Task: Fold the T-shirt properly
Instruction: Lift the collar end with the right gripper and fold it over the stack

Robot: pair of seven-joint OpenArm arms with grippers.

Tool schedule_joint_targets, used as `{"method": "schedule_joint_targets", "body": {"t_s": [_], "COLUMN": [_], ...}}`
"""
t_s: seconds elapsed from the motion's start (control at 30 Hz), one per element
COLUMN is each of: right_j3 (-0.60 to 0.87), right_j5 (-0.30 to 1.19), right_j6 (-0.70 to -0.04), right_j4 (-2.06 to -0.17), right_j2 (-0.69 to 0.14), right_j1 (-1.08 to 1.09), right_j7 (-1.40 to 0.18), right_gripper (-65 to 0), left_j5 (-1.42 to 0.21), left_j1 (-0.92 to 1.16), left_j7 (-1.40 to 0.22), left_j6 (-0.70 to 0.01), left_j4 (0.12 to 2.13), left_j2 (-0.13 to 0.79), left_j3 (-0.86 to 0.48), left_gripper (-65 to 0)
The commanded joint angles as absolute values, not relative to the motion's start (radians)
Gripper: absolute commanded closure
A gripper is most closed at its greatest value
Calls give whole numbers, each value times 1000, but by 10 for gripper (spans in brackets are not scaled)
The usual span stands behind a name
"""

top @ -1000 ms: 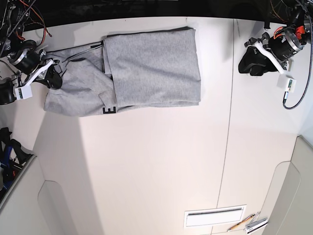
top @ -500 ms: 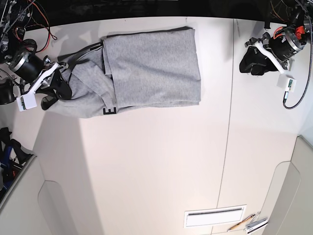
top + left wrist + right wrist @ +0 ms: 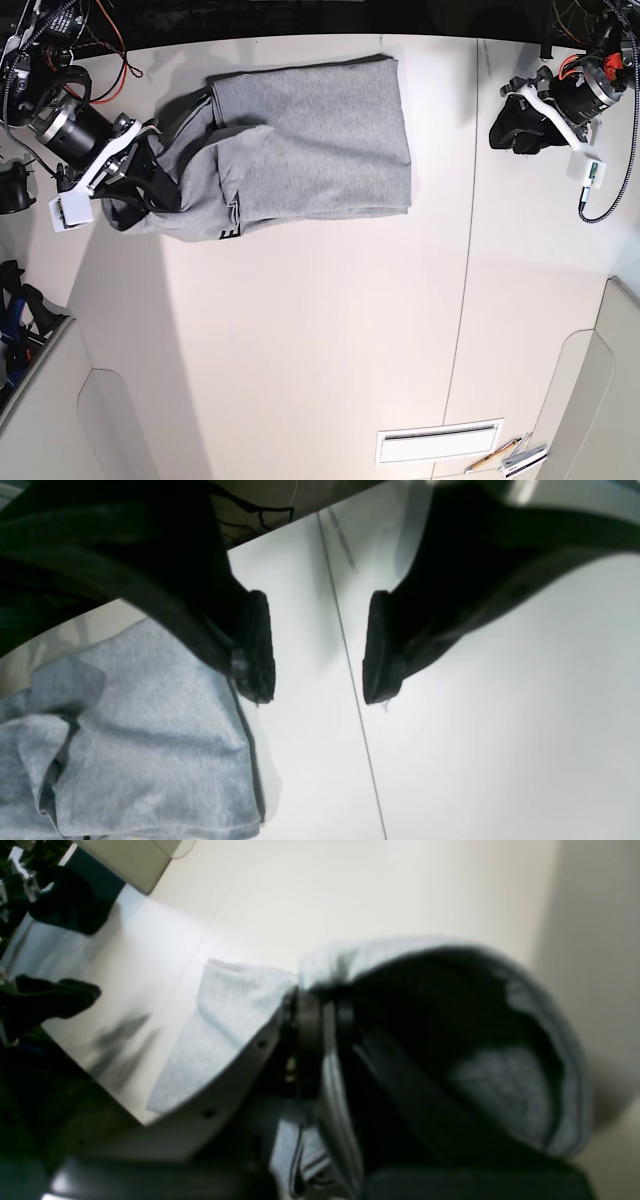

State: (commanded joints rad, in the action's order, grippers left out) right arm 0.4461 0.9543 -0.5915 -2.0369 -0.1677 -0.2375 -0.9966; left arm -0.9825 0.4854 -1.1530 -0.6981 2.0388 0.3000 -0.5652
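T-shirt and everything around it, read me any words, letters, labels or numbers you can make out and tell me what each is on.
"E": one black block letter on the T-shirt, at the folded edge in the base view; any further lettering is hidden.
No other text is readable in any view.

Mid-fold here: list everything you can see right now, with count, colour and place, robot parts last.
T-shirt: one, heather grey with a bit of black lettering at its near edge, far-left part of the table, partly folded.
Table: one, off-white, with a seam running down its right part.
Vent: one, white, slotted, near edge, right of centre.
Small items: two or three, beside the vent; too small to identify.
Right gripper: black fingers, shut on the T-shirt's left edge.
Left gripper: black fingers open, holding nothing, over bare table right of the T-shirt.
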Motion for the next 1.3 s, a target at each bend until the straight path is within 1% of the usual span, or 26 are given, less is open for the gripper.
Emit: {"method": "schedule_joint_targets", "body": {"t_s": [0.1, 0.2, 0.43, 0.53, 0.73, 0.83, 0.93, 1.1, 1.17, 1.3], "right_j3": [403, 323, 164, 110, 18, -17, -56, -135, -158, -173], "right_j5": [950, 942, 919, 892, 823, 810, 806, 730, 695, 680], "right_j6": [-591, -591, -591, -591, -591, -591, -591, -591, -591, -591], "right_j4": [-2075, -2087, -2087, -2087, -2085, -2085, -2085, -2085, -2085, -2073], "right_j2": [-162, -154, -59, -37, -30, -30, -30, -30, -27, 16], "right_j1": [-245, -245, -245, -245, -245, -245, -245, -245, -245, -245], "right_j7": [-997, -997, -999, -995, -967, -957, -946, -921, -904, -897], "right_gripper": [0, 0, 0, 0, 0, 0, 0, 0, 0, 0], "left_j5": [-983, -983, -983, -983, -984, -988, -986, -981, -958, -907], "left_j1": [485, 486, 508, 543, 581, 579, 579, 577, 576, 569], "left_j7": [-1153, -1153, -1156, -1156, -1142, -1125, -1125, -1091, -1072, -1043], "left_j6": [-698, -698, -698, -698, -698, -698, -698, -698, -698, -698], "left_j4": [2039, 2039, 2039, 2033, 1892, 1858, 1856, 1843, 1842, 1842], "left_j2": [300, 300, 300, 300, 300, 299, 299, 299, 299, 299], "left_j3": [-565, -565, -565, -565, -556, -547, -489, -361, -334, -305], "left_gripper": [-321, -321, -321, -320, -320, -320, -320, -320, -320, -320]}}
